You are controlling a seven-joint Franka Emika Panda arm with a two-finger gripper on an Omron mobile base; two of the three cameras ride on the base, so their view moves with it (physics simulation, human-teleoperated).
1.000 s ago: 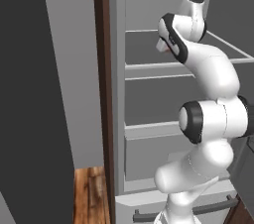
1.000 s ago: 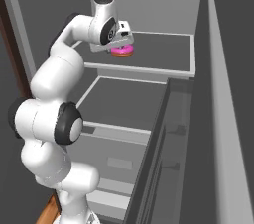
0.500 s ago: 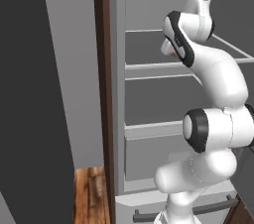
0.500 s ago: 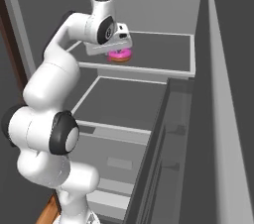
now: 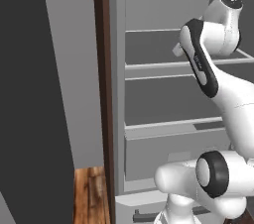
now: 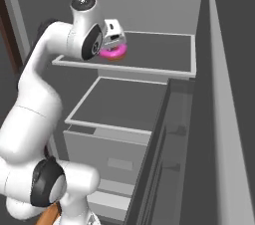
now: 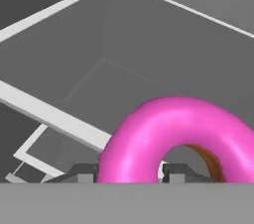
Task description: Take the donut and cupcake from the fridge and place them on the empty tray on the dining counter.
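**Donut gripped above upper fridge shelf, lift-out under way**

Left base view: fridge stands open, grey shelves across the middle of the frame; the arm rises from lower right and reaches in at upper right. Wooden floor at lower left.

Right base view: gripper sits at upper left of the frame, over the upper shelf. Donut shows as a pink ring right at the gripper's tip, near the shelf's left front corner. Lower shelf below it, centre frame. No cupcake made out anywhere.

Hand view: donut sits low and right of centre, close up against the camera. Two dark fingertips rise at the bottom edge, one on the outside of the left limb of the ring, the other in the hole. Gripper closed narrow on that one side of the ring, so the rest of the donut hangs off to the right of the grip.

Judgement: grasp looks made; next is to keep drawing back out toward the fridge's open front. The off-centre hold may let the ring swing.
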